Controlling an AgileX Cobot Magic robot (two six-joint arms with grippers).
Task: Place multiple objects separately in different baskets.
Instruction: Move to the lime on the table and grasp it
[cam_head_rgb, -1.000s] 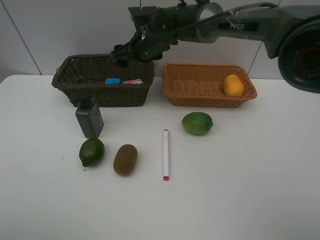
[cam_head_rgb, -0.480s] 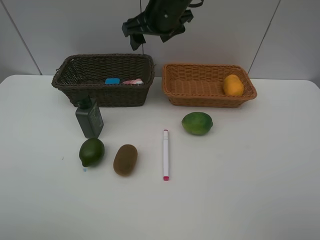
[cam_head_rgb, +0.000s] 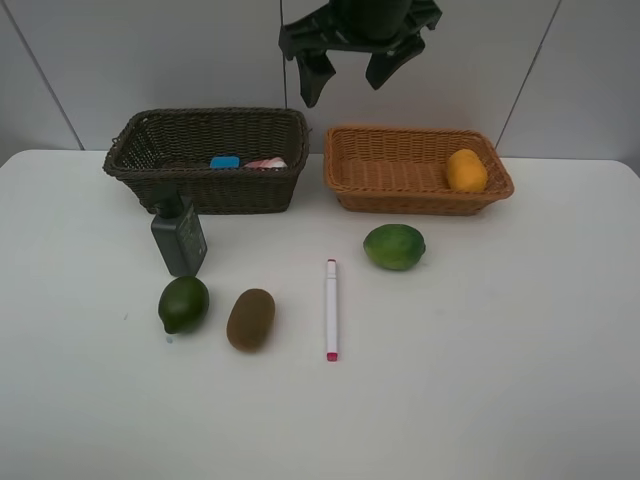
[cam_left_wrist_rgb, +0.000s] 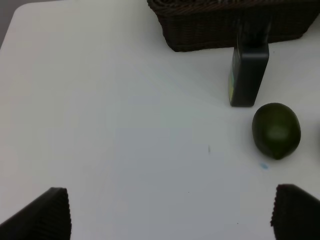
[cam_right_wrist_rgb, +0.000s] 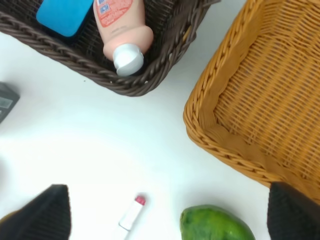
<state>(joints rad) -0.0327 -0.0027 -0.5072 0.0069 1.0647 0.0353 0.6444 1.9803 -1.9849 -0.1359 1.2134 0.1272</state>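
Note:
The dark brown basket (cam_head_rgb: 150, 165) holds the blue eraser (cam_head_rgb: 225, 162) and the pink bottle (cam_head_rgb: 265, 163); both also show as eraser (cam_right_wrist_rgb: 62, 15) and bottle (cam_right_wrist_rgb: 120, 30). In the tan basket (cam_head_rgb: 400, 180) lies the orange mango (cam_head_rgb: 466, 170). On the table are the dark green bottle (cam_head_rgb: 179, 236), a green fruit (cam_head_rgb: 184, 304), the kiwi (cam_head_rgb: 250, 319), the marker (cam_head_rgb: 331, 308) and a second green fruit (cam_head_rgb: 394, 246). My right gripper (cam_head_rgb: 343, 85) hangs open and empty high above the gap between the baskets. My left gripper (cam_left_wrist_rgb: 170, 220) is open and empty, hovering short of the bottle (cam_left_wrist_rgb: 248, 70) and fruit (cam_left_wrist_rgb: 276, 130).
The white table (cam_head_rgb: 480, 380) meets a pale wall behind the baskets. The right wrist view looks down on the dark basket's corner (cam_right_wrist_rgb: 125, 82), the tan basket's rim (cam_right_wrist_rgb: 205, 125), the marker tip (cam_right_wrist_rgb: 131, 215) and a green fruit (cam_right_wrist_rgb: 216, 225).
My right arm has lifted and swung right, from over the dark basket's back rim to high above the gap between the baskets. No object moved.

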